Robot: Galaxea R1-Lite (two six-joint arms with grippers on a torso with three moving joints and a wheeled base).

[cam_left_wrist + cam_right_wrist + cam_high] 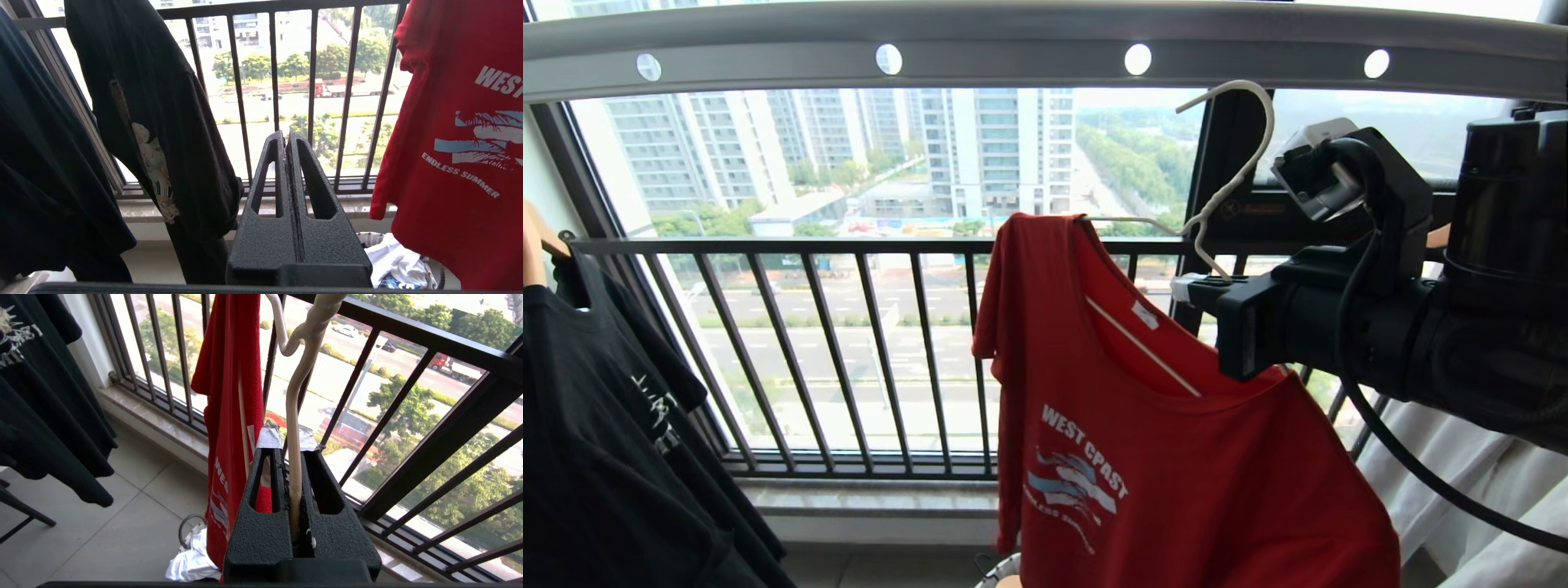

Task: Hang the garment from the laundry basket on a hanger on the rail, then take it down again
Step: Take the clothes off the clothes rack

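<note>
The red garment [1176, 465] hangs on the off-white wire hanger [1240, 167], which is tilted. My right gripper [1188, 287] is shut on the hanger's neck [293, 416], just below the twist. The hook's top sits close under the grey rail [1013, 49], between two of its holes; I cannot tell whether it touches. The shirt [229, 396] drapes beside the right gripper [288, 443]. My left gripper [286, 136] is low, shut and holds nothing, to the left of the garment [449, 143]. The laundry basket [369, 238] stands on the floor under the shirt.
A white T-shirt [394, 257] lies in the basket. Black T-shirts [605, 425] hang at the left, one on a wooden hanger [535, 237]. The black barred window railing [849, 245] runs behind everything. White fabric [1462, 490] hangs at the right.
</note>
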